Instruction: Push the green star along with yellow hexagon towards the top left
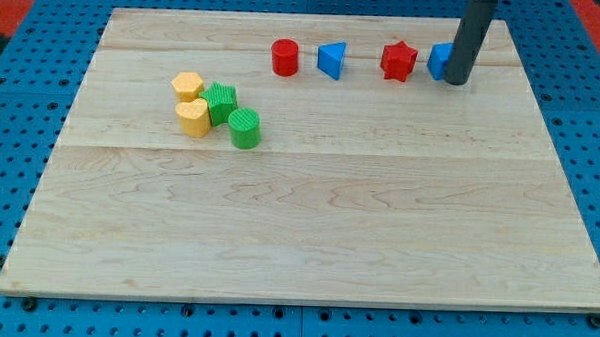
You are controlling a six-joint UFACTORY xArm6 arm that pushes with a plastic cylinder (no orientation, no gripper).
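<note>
The green star (pixel 221 103) lies in the upper left part of the wooden board (pixel 308 219). The yellow hexagon (pixel 187 86) touches it on its upper left. A second yellow block (pixel 193 117), heart-like, sits just below the hexagon, against the star's left side. A green cylinder (pixel 244 129) sits at the star's lower right. My tip (pixel 456 81) is far off at the view's top right, right beside a blue block (pixel 440 60), well away from the star and hexagon.
Along the view's top stand a red cylinder (pixel 285 58), a blue triangle (pixel 331 61), a red star (pixel 398 61) and the blue block partly hidden behind the rod. Blue perforated table surrounds the board.
</note>
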